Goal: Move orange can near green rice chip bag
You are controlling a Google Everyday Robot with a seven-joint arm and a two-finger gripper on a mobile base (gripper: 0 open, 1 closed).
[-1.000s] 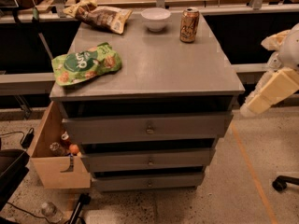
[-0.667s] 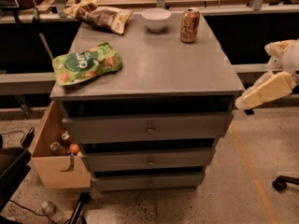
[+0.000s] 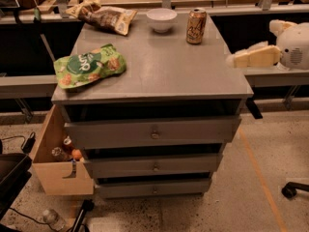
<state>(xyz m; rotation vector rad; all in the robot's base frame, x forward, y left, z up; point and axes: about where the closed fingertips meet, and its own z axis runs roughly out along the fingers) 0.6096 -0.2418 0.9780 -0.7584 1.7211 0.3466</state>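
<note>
Here I am at the right of the grey cabinet, and my tool (image 3: 237, 59) hangs out past the right edge of the tabletop (image 3: 164, 71), cream-coloured, pointing left toward the cabinet and touching nothing. From this angle I cannot tell how far open it is, and I see nothing held in it. Behind it sits the rounded white housing of my arm (image 3: 295, 47), further right. Now the orange can (image 3: 196, 26): it stands upright at the far right corner of the tabletop, white script facing the camera, silver top up. Just to its left, close but apart, is a white bowl (image 3: 161, 19), also at the far edge. Across at the far left corner lies a brown and tan snack bag (image 3: 105, 17), partly over the back edge. And the green rice chip bag (image 3: 90, 66) lies flat near the left edge, closer to the front, dark round logo up, well apart from the can, with bare grey surface between the two. Below the tabletop are three drawers (image 3: 152, 132), each with a small knob in the middle and a dark gap above its front. Against the cabinet's left side sits an open wooden box (image 3: 58, 178) holding a few small items, one of them orange and round. On the speckled floor at lower left lies a clear bottle (image 3: 50, 218), and at lower right a chair caster (image 3: 292, 189) pokes in.
</note>
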